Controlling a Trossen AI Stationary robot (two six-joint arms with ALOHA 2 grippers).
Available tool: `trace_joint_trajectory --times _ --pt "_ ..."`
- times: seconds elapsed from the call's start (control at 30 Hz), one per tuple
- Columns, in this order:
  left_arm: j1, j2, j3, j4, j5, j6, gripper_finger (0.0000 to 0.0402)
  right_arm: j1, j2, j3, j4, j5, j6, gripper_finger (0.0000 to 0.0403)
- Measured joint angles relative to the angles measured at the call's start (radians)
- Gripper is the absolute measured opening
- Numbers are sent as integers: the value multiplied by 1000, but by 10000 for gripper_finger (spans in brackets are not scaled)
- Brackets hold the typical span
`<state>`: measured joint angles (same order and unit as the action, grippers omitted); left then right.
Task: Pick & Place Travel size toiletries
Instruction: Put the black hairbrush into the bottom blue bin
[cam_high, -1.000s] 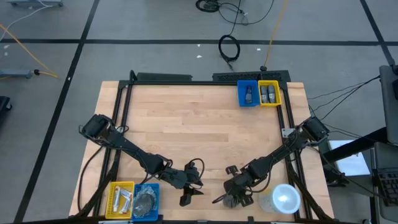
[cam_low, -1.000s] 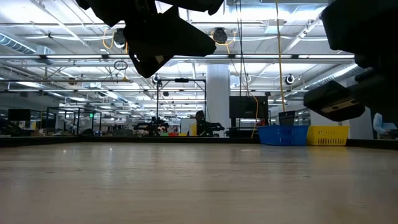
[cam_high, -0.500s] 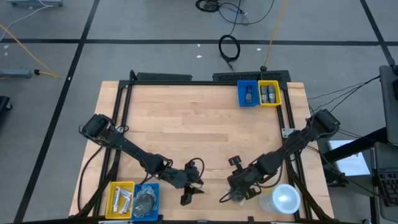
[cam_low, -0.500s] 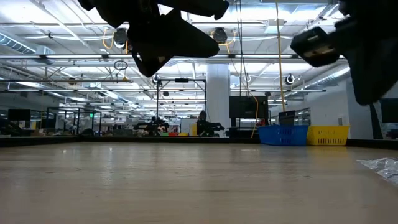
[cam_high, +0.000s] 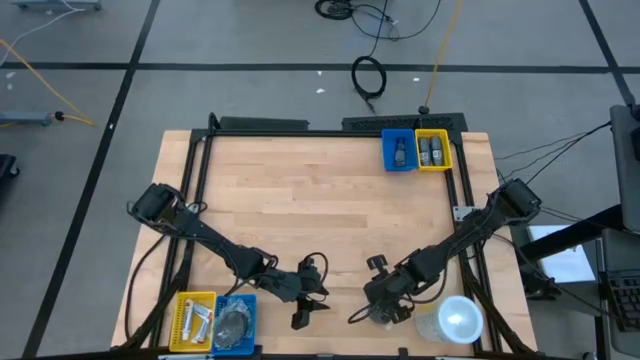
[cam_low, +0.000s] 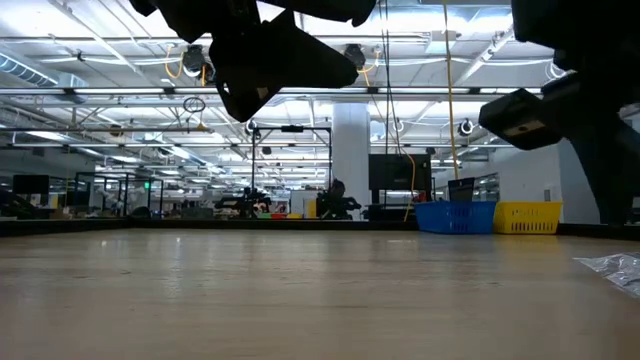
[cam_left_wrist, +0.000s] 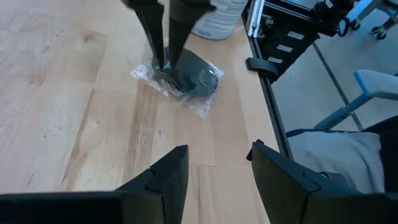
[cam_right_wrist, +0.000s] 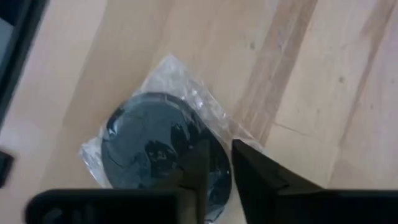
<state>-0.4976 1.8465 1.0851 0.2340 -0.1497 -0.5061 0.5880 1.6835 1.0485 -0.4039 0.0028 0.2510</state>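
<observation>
A dark round disc in clear wrap (cam_left_wrist: 189, 73) lies flat on the table near its near edge, right of the middle. It also shows in the right wrist view (cam_right_wrist: 152, 146) and the high view (cam_high: 381, 318). A corner of its wrap shows in the low view (cam_low: 610, 268). My right gripper (cam_left_wrist: 163, 65) stands over it, its fingers nearly together a little above the disc's rim. My left gripper (cam_left_wrist: 214, 171) is open and empty, held above the table a little to the disc's left (cam_high: 303, 310). My right gripper has risen above the edge of the wrapped disc (cam_left_wrist: 160, 73), its two fingers (cam_right_wrist: 200, 163) close together. The disc lies flat on the table.
A large white-lidded cup (cam_high: 458, 320) stands just right of the disc. A yellow bin with white tubes (cam_high: 193, 320) and a blue bin with wrapped discs (cam_high: 235, 322) sit at the near left corner. A blue bin (cam_high: 399, 151) and a yellow bin (cam_high: 433, 150) with small bottles sit at the far right.
My right arm has shifted above the disc: in the low view its dark bulk rose and then came partway down. The wrap's corner on the table has come into sight there. The disc has stayed on the table.
</observation>
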Motion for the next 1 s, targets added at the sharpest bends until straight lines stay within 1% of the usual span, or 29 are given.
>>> trace_joint_trajectory --times 0.27,0.37,0.47,0.7,0.77,0.87,1.0 --pt "0 0 0 3 1 0 172 -6 18 1 10 -6 28 147" --pt "0 0 0 3 1 0 172 -6 18 -4 20 -5 26 175" --pt "-1 0 0 3 1 0 172 -12 18 -35 55 -8 31 194" --pt "0 0 0 3 1 1 172 -25 17 -92 104 -9 79 205" --pt "0 0 0 3 1 4 172 -27 16 -98 105 -27 79 205" --pt "0 0 0 2 1 5 172 -34 16 -105 106 -59 83 202" --pt "0 0 0 2 1 5 172 -43 15 -119 104 -61 104 190"
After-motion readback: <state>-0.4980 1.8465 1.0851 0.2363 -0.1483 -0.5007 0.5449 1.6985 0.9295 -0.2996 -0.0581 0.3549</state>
